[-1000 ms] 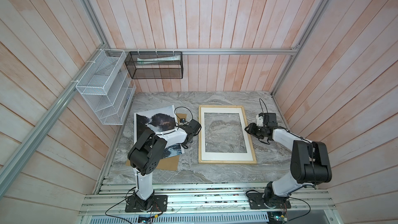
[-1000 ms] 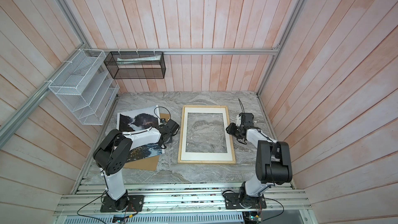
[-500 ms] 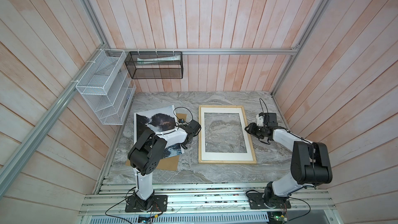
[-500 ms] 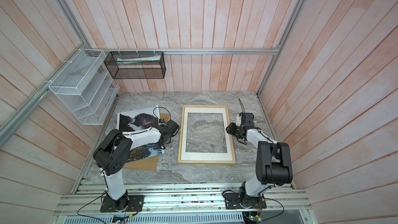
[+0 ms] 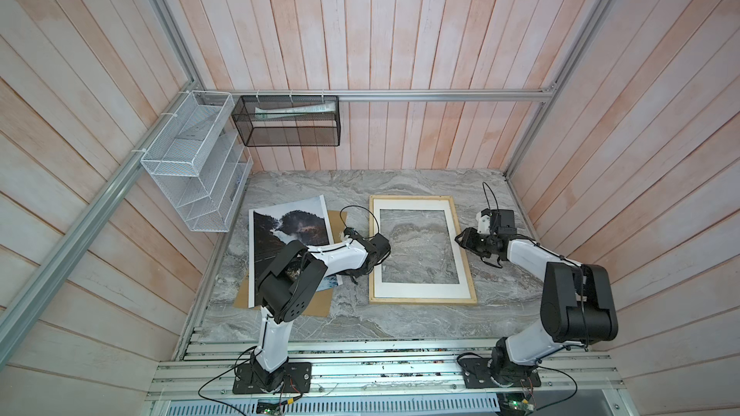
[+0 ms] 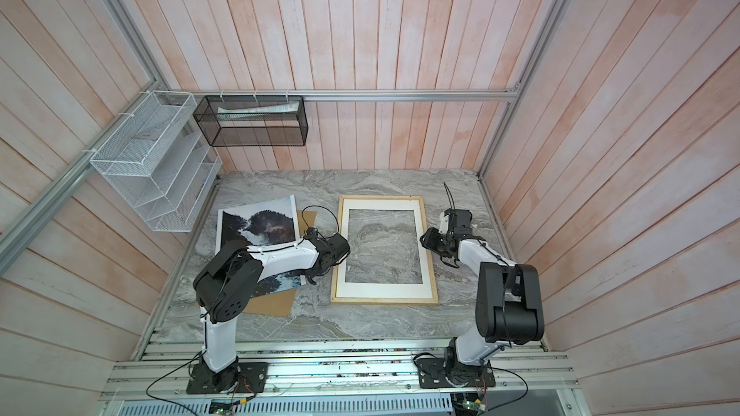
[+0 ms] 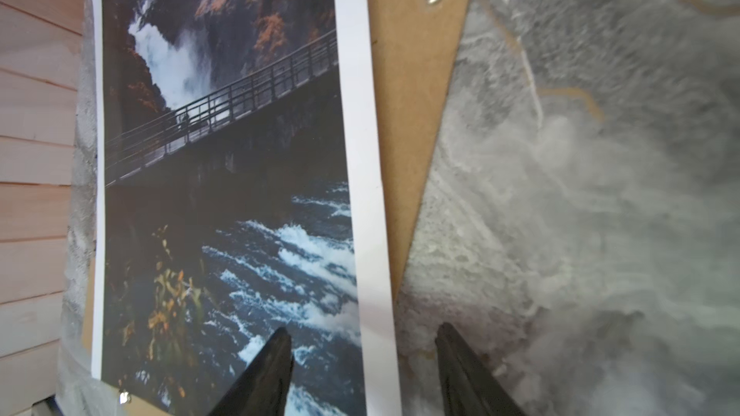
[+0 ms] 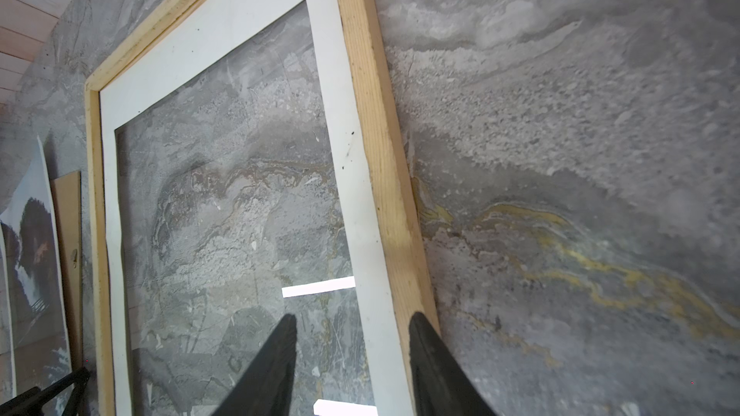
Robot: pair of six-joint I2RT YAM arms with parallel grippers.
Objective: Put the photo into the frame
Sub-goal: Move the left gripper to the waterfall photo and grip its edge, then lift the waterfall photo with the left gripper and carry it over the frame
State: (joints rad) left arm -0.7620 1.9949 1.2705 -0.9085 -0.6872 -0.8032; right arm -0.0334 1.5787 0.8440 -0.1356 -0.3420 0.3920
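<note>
Photo (image 5: 280, 230) lower half hidden under left arm (image 5: 340, 258).

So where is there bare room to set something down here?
Bare grey marble tabletop runs behind the rectangular pale wooden frame to the back wall, and before it to the front rail. Crowded: left side, where the waterfall photo overlies a brown board and the left tool straddles its edge.

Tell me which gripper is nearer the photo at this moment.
Left. The left gripper sits over the white edge of the photo, jaws apart. The right gripper is at the frame, on its rail farthest from the photo.
</note>
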